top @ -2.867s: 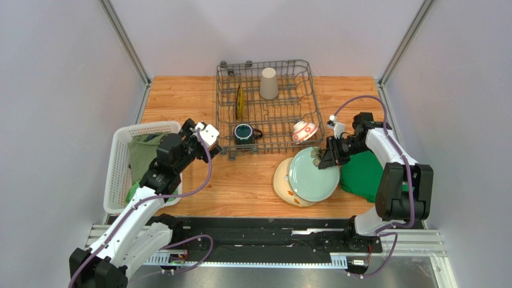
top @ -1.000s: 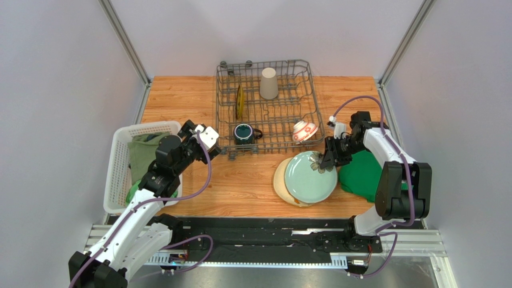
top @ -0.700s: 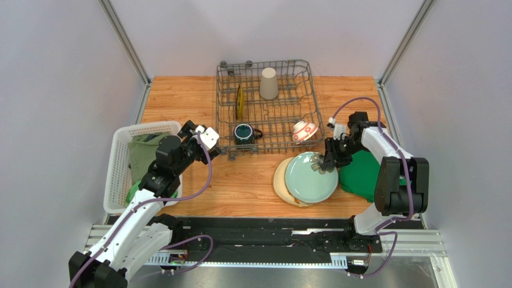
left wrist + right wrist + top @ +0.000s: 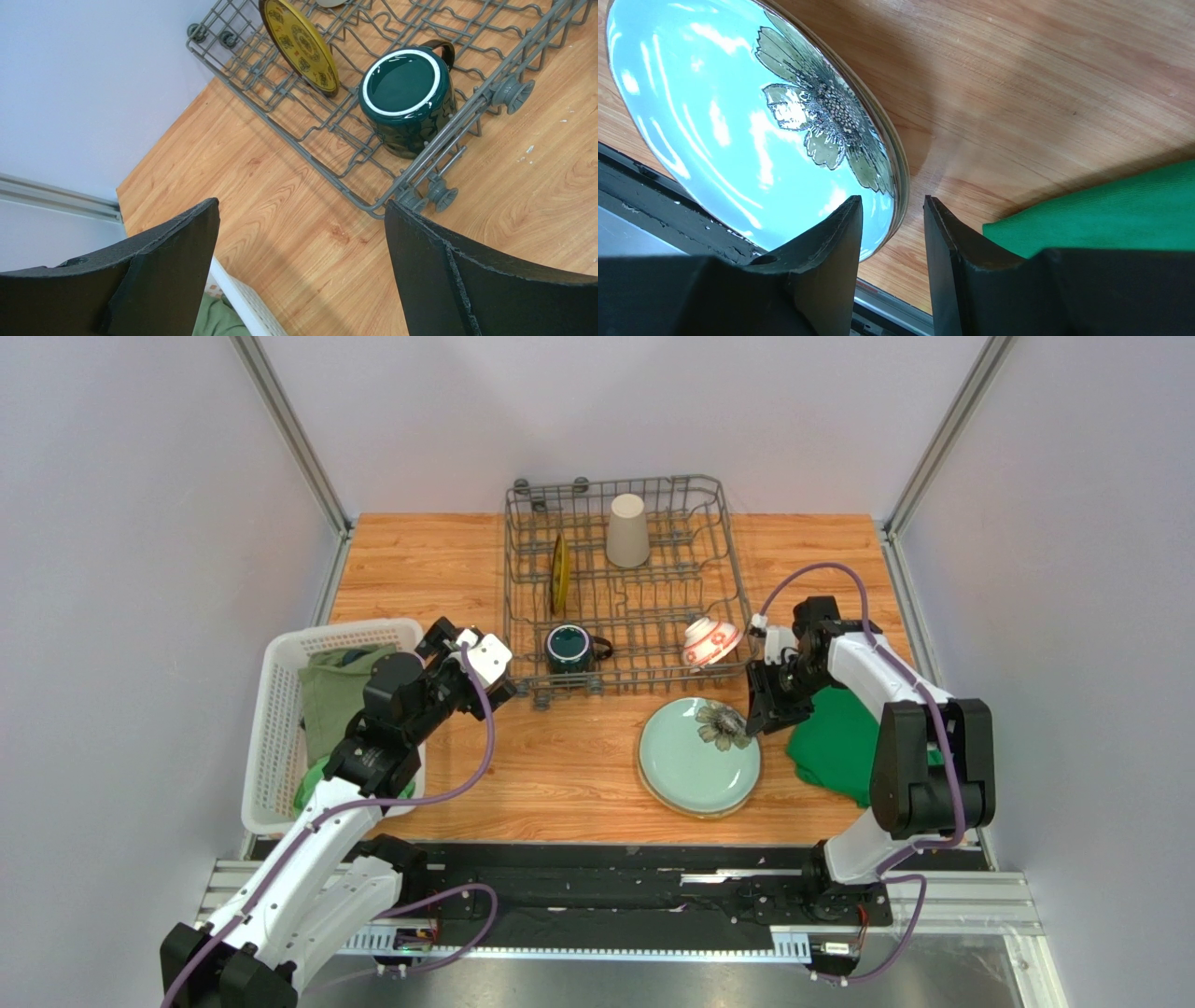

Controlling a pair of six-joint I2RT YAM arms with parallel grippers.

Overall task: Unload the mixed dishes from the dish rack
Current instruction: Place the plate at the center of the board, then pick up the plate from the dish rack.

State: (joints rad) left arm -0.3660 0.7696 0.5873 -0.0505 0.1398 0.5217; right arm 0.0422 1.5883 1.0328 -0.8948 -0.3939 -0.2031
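Backing away is where we see the trouble. The right gripper [image 4: 892, 208] has let go of the rim of the green plate [image 4: 694, 763], which lies just in front of the rack's [image 4: 509, 588] front-right corner and looks flat and settled. If the arm drags sideways as the jaws come away, we judge the glazed plate could skate against the rack's front wall or ride up onto the cloth [image 4: 842, 742] lying off that same corner. If the arm rises with a finger still under the edge, the rim would lift and drop, and it might chip. The bowl [image 4: 710, 641] sits just inside that corner, close to the wrist, so a careless pull back over the rack could knock it. The left gripper [image 4: 302, 206] hangs at the rack's front-left corner, fingers wide apart with nothing between them, facing the mug [image 4: 406, 98] just inside the front wall. Reaching in from there, a finger could snag a wire. The rack seems to stand on small rollers, so we think it would shift easily. That could topple the yellow plate [image 4: 298, 42] standing on edge behind the mug, or the tumbler [image 4: 627, 529] upended at the rack's back.
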